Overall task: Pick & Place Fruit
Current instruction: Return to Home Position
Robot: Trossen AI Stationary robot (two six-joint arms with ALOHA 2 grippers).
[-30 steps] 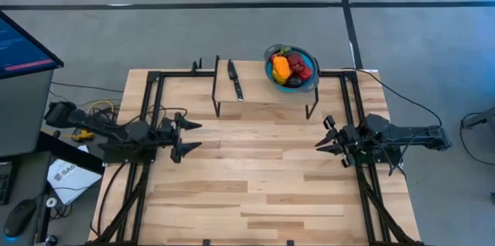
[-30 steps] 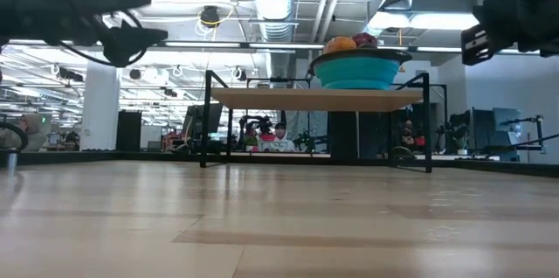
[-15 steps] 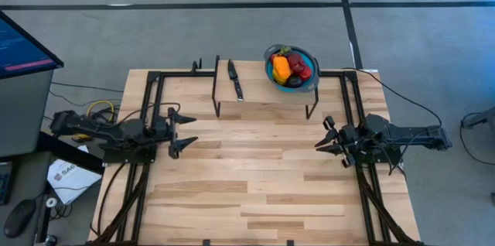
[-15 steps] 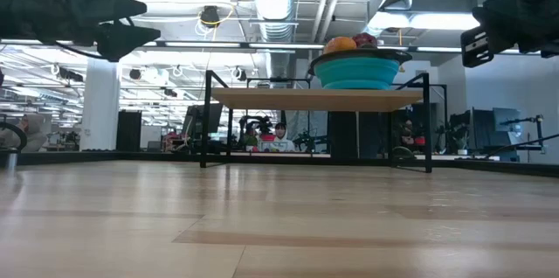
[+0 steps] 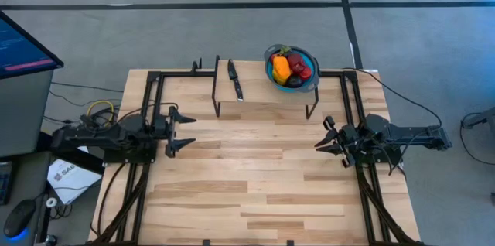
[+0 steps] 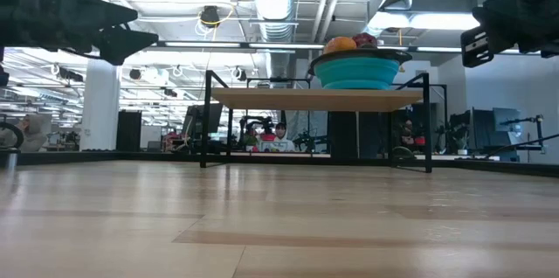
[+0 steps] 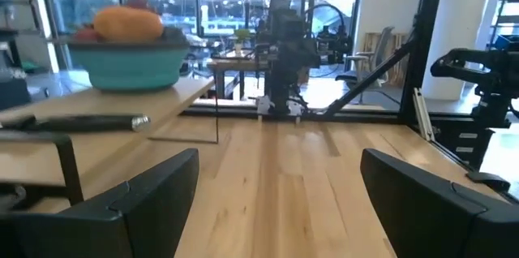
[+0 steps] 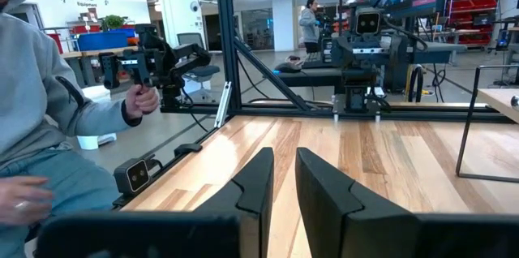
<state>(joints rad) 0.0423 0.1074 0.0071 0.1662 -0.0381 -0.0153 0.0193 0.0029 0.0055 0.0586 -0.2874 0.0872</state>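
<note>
Fruit [image 5: 291,66] lies heaped in the blue strainer bowl [image 5: 313,80] on the shelf [image 5: 263,96] beside the black knife [image 5: 235,80], so both arms hang empty at opposite bench [image 5: 255,180] sides: left gripper [image 5: 186,131] jaws spread, right gripper [image 5: 323,142] jaws nearly pressed together.

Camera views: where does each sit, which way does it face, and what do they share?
High view: overhead, looking straight down; shows left gripper and right gripper.
Low view: table-top height, level toward the shelf; arm parts at upper corners.
Left wrist view: across the table past its open fingers, seeing bowl and knife.
Right wrist view: across the table past its gripper, toward a person.
Shared: high, low and left wrist views all show the bowl.
</note>
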